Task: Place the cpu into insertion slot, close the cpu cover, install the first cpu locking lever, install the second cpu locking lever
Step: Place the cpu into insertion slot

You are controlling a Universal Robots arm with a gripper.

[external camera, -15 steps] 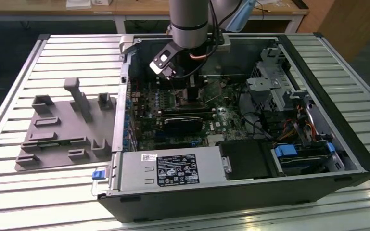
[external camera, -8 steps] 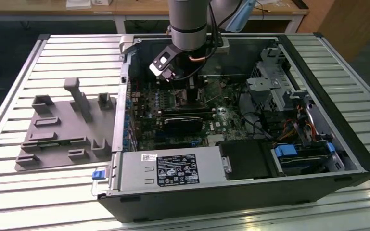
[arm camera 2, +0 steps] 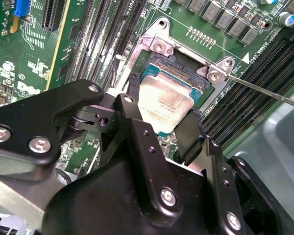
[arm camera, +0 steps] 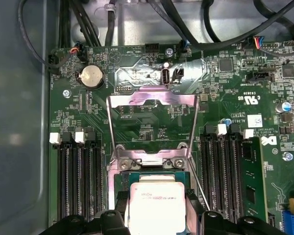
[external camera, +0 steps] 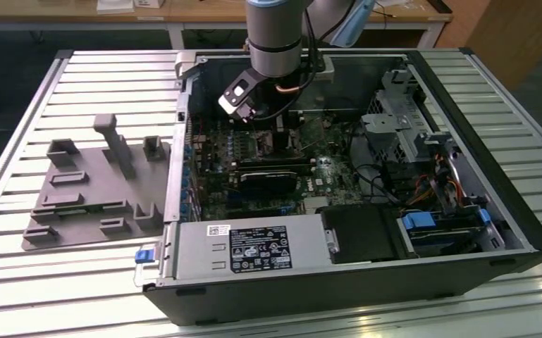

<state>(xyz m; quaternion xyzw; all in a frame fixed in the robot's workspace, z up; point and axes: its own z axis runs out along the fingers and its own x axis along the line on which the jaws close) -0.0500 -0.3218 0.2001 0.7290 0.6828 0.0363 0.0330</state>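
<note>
In both wrist views the cpu [arm camera 2: 165,104] [arm camera: 157,203], a small square chip with a silver-grey top, sits between my black fingers [arm camera 2: 188,132]. My gripper [arm camera 2: 162,116] [arm camera: 157,211] is shut on it by two opposite edges. The chip hangs slightly tilted just over the insertion slot [arm camera 2: 175,66] [arm camera: 157,174], whose dark centre and metal rim show past it. The cpu cover [arm camera: 152,100], a thin silvery frame, stands swung open beyond the slot. A thin wire locking lever [arm camera 2: 264,92] [arm camera: 199,186] juts out beside the socket. In the exterior view my gripper [external camera: 273,132] reaches down into the open computer case.
Long black memory slots [arm camera: 78,181] [arm camera: 225,176] flank the socket on both sides. A black card [external camera: 271,179] lies across the board nearer the power supply [external camera: 242,246]. Drive bays and cables [external camera: 421,176] fill the exterior view's right. A grey fixture plate [external camera: 92,190] lies outside the case.
</note>
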